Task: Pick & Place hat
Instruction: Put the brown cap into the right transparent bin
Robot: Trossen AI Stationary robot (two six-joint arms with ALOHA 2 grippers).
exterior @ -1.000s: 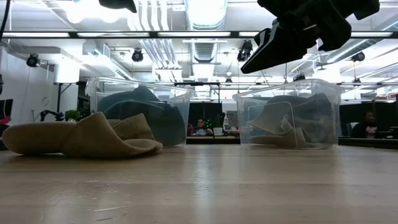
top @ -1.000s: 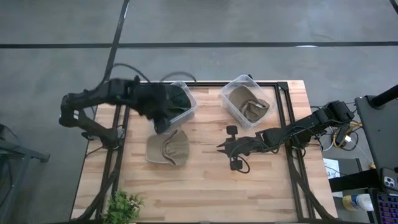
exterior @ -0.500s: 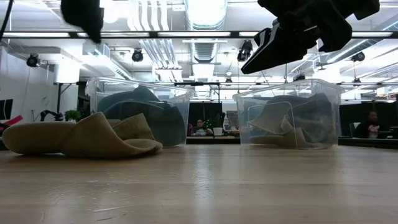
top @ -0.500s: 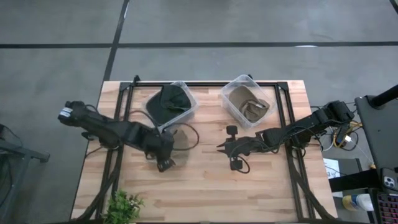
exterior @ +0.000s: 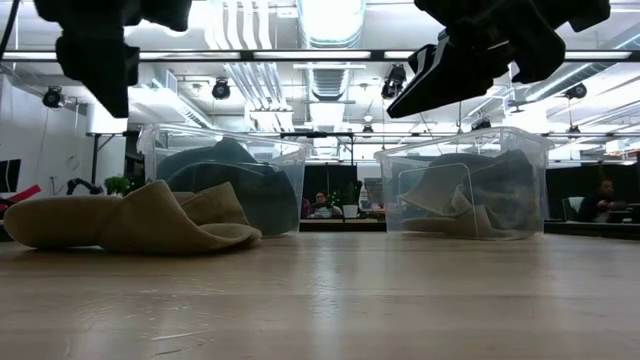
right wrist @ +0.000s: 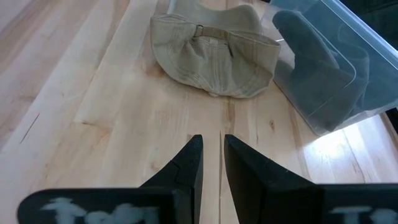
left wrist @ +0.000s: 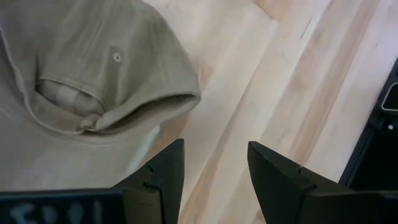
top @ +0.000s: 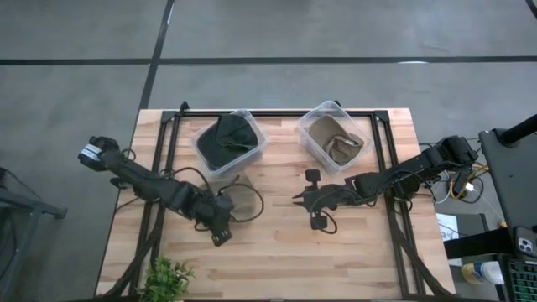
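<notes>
Left claw (left wrist: 211,180): jaws wide, empty, newly moved from the far dark-cap bin (top: 228,143) to above the tan cap (left wrist: 81,74) on the surface (top: 352,243); pickup pending. Right claw (right wrist: 211,163): narrow, empty, waiting mid-surface.

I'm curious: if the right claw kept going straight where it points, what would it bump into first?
Probably the tan hat lying on the table; only bare wood shows before it, though the depth is unclear.

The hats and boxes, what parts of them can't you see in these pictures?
- Tan hat on the table: high view, mostly hidden under the left arm; left wrist view, cut off by the picture's edge.
- Dark hat in its clear bin: low view, blurred behind the plastic wall.
- Hat in the second bin: how many lie there cannot be told; too small and crumpled.
</notes>
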